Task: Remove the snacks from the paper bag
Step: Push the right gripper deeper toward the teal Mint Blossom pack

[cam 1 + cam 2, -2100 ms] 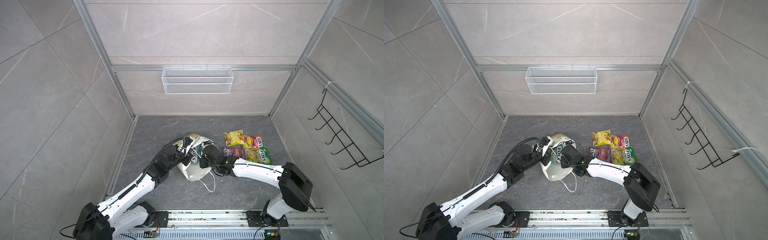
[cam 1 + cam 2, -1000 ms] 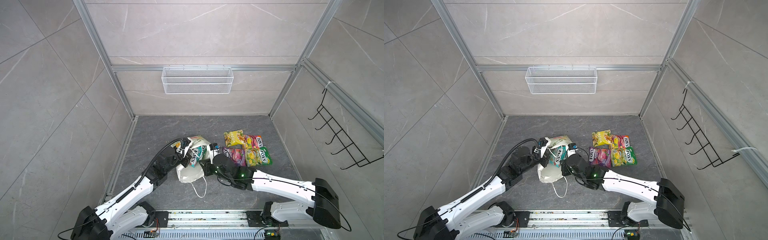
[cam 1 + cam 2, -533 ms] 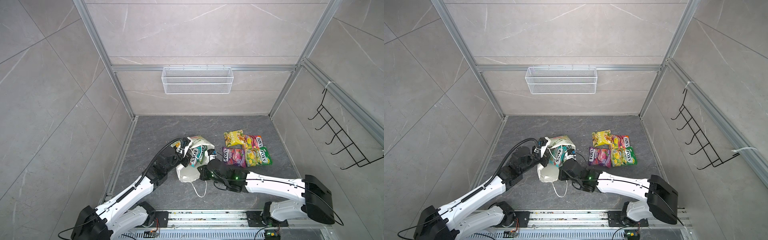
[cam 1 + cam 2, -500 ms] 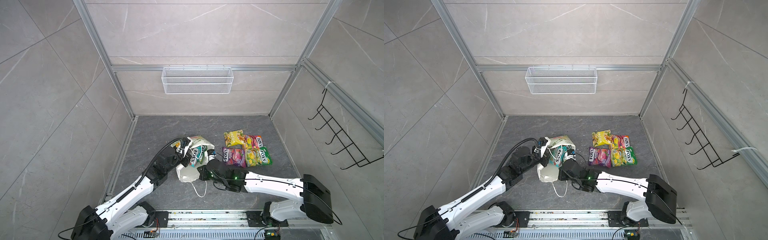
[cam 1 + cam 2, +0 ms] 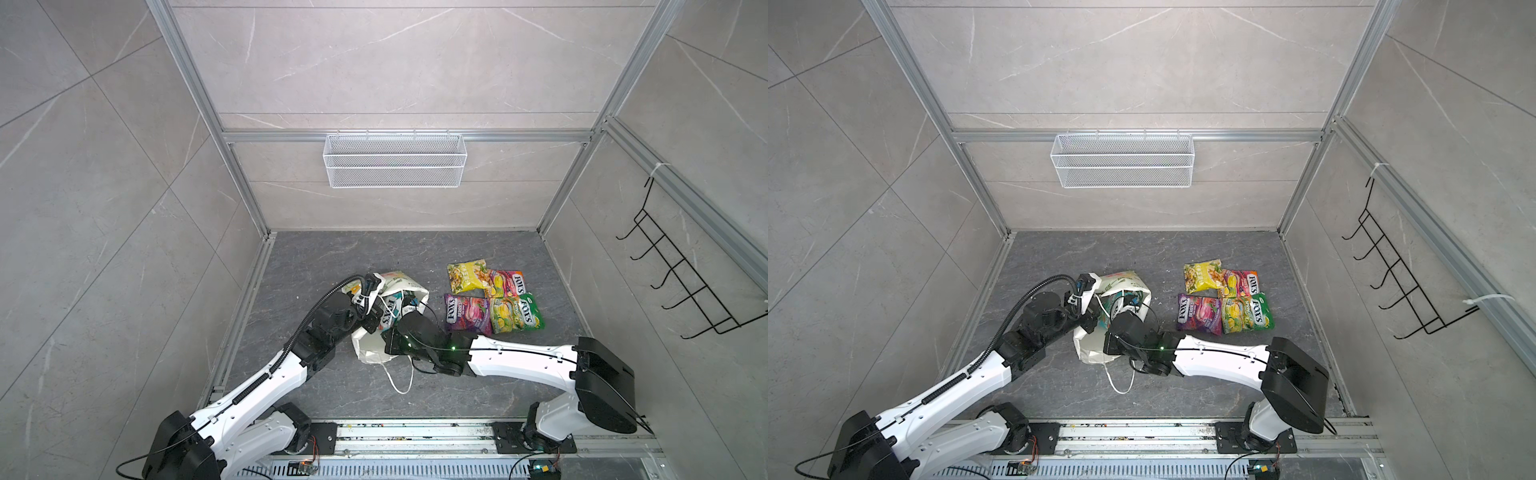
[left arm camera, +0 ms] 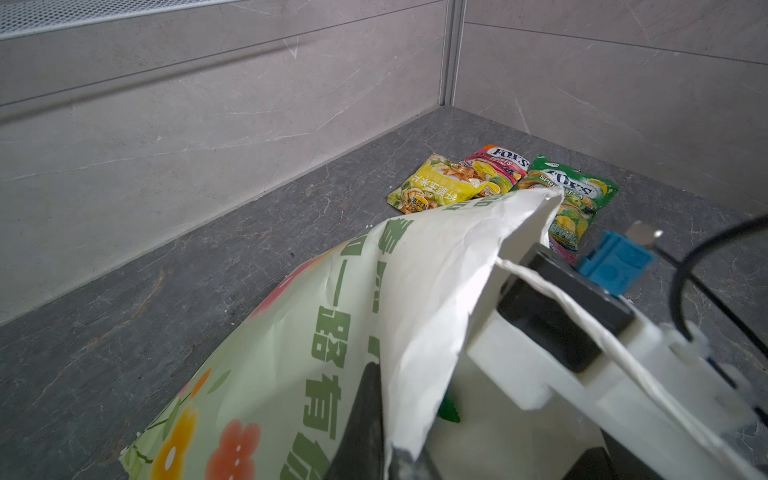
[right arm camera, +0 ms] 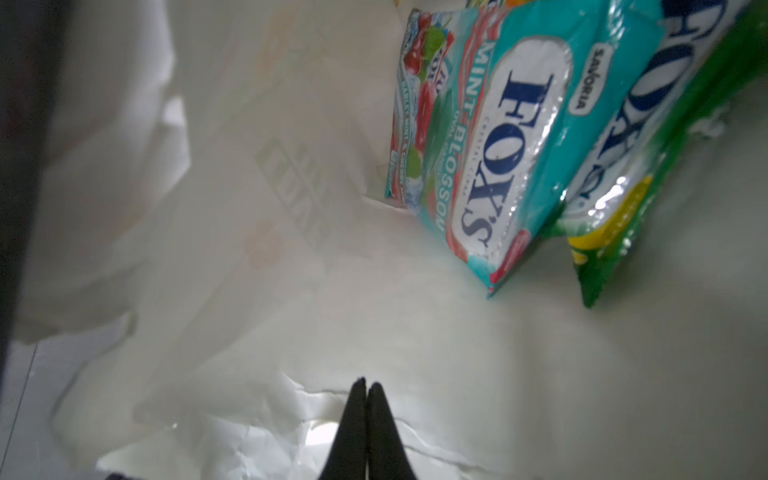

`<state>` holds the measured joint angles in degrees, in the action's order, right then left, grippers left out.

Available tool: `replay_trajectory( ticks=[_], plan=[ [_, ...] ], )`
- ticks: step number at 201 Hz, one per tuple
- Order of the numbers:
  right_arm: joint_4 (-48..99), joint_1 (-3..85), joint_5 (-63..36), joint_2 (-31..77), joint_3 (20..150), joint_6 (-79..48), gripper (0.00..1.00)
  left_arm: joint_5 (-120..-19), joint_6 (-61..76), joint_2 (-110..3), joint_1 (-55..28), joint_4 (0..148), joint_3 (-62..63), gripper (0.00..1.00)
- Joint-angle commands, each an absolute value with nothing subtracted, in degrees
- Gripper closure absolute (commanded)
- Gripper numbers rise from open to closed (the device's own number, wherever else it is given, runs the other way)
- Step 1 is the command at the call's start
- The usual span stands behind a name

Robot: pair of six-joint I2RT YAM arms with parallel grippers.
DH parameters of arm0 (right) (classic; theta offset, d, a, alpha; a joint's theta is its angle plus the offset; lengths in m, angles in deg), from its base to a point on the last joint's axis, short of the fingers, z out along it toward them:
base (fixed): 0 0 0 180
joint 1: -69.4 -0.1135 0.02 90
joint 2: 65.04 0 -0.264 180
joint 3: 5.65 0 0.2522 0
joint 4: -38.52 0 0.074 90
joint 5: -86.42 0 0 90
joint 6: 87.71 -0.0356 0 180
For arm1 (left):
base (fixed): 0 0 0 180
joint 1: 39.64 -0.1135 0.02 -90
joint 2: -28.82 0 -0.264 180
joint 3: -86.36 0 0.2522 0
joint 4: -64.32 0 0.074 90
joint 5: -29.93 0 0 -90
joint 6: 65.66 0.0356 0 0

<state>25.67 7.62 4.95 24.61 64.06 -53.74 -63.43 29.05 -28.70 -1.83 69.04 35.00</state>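
the left gripper [image 6: 386, 449] has its jaws closed on the rim of the paper bag [image 6: 291, 332], clear only in the left wrist view. the right gripper [image 7: 365, 388] is inside the bag. the right wrist view alone shows its jaws pressed together, with a teal packet [image 7: 498, 145] and a green packet [image 7: 648, 166] ahead of the tips. both top views show four snacks [image 5: 492, 301] outside, well right of those jaws.

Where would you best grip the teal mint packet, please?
On the teal mint packet, probably the near sealed end, jutting free toward the right end effector; come through the mouth of the paper bag. A green packet crowds one long side.
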Motion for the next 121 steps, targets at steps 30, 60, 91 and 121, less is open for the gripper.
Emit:
replay_trajectory(
  ticks=[30,60,91,121],
  plan=[
    [21.3,11.9,6.2,30.2,66.8,-56.5,0.87,-64.9,29.2,-25.9,-1.7,69.9,32.8,1.00],
    [19.6,13.1,6.8,31.6,68.2,-56.4,0.81,-65.4,29.5,-25.0,-1.7,71.1,32.7,1.00],
    [18.1,13.4,8.9,32.4,70.0,-53.8,0.73,-66.1,30.1,-25.0,-1.7,71.3,33.0,1.00],
    [19.8,13.4,10.0,34.7,71.8,-51.6,0.68,-66.8,30.1,-26.4,-1.7,71.0,32.4,1.00]
  ],
)
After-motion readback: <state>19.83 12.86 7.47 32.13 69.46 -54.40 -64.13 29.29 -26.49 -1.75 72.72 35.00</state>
